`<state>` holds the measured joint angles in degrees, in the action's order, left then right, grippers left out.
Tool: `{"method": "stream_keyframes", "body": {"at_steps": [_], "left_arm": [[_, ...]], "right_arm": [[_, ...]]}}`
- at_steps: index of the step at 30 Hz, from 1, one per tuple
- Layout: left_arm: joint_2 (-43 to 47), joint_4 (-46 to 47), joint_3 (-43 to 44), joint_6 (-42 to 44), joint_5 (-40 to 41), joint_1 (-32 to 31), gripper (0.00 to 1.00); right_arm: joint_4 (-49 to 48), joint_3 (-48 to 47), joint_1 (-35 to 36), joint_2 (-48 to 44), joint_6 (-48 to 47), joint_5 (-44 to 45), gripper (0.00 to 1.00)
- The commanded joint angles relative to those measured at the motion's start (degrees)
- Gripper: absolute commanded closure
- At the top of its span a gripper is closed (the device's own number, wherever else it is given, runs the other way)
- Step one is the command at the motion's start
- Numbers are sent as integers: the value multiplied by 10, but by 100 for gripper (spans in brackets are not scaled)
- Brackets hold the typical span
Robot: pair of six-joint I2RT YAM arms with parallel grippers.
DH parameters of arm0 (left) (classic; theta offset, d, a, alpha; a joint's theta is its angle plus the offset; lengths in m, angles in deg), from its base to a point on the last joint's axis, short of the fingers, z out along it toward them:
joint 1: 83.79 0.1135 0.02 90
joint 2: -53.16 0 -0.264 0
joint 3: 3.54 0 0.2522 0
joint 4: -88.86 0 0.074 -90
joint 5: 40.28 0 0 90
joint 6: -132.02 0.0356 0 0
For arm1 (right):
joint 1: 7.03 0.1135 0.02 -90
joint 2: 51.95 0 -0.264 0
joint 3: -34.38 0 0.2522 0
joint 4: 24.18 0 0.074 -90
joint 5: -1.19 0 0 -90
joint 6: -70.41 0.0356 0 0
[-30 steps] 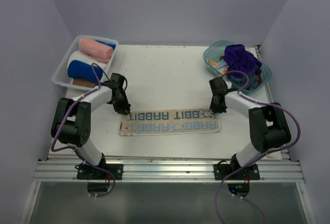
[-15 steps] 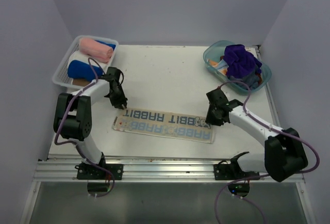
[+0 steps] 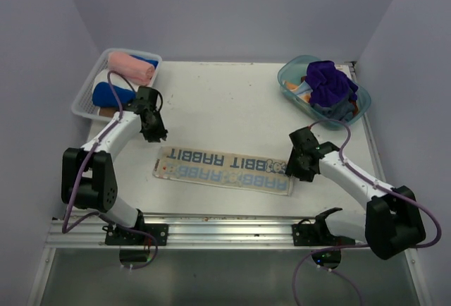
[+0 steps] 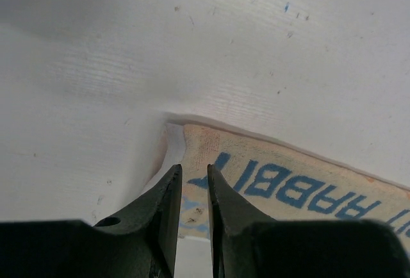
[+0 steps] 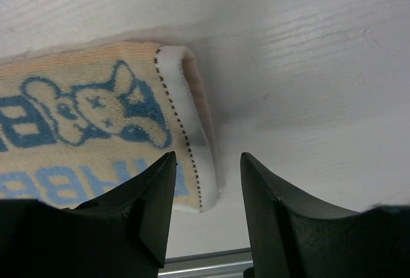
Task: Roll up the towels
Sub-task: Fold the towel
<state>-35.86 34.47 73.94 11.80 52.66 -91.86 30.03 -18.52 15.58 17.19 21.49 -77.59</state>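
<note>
— Step in hand?
— Laying out, by the look of it, with rolling not yet begun. RABBIT towel (image 3: 225,170) (image 4: 288,182) (image 5: 83,118) flat on the counter (image 3: 225,101), folded into a long strip. Runs along the near edge and close to it, a little askew, right end nearer that edge. No curl at either end.

— Right tool (image 3: 297,172) (image 5: 206,159)?
— Partly open, over the strip's right end, with the doubled hem between its fingers in the wrist view. Pinching nothing.

— Left tool (image 3: 155,135) (image 4: 194,168)?
— Nearly pressed together, down to a thin slit, with nothing seen inside. Sits just beyond the strip's far left corner, apart from the cloth in the top view. Hard to judge its height above the counter from the wrist view alone.

— Other towels?
— Pink roll (image 3: 130,68) and blue roll (image 3: 109,94) in the white basket (image 3: 81,105) at the far left corner, apparently done. Purple towel (image 3: 330,80) heaped in the teal tub (image 3: 285,79) at the far right corner, unrolled.

— Next move?
— Probably a start from the right end, with the tool already astride it. Calls for lowering, closing on the doubled hem, then turning it over toward the left for a tight first curl. Calls too for pinning the left end against sliding on the smooth counter. An even start across the width matters as well, to avoid a cone in place of a roll.
</note>
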Motion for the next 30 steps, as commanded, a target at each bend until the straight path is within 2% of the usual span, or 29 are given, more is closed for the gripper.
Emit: {"method": "stream_keyframes", "body": {"at_steps": [1,5,7,10,11,14,17,22,28,30], "left_arm": [[-4,-1,-26,16,2,5,74],[-12,15,-42,16,-4,5,75],[-24,23,-52,17,-7,5,75],[-40,33,-69,17,-17,5,75],[-41,37,-75,17,-20,5,75],[-49,55,-98,13,-45,4,76],[-56,69,-111,3,-60,-13,76],[-65,93,-129,-33,-90,-83,76],[-63,104,-136,-86,-122,-189,76],[-57,94,-131,-88,-120,-202,76]], "right_arm": [[-30,18,-13,18,8,-41,51],[-64,26,-13,58,9,-72,52],[-79,29,-12,67,11,-73,56],[-74,23,-13,78,14,-55,76],[-70,21,-13,77,13,-49,89],[-47,13,-16,55,14,-17,100],[-13,6,-23,9,14,26,100],[67,-39,-31,-60,0,110,100],[140,-159,-31,-81,-63,159,100],[146,-186,-32,-78,-79,157,100]]}}
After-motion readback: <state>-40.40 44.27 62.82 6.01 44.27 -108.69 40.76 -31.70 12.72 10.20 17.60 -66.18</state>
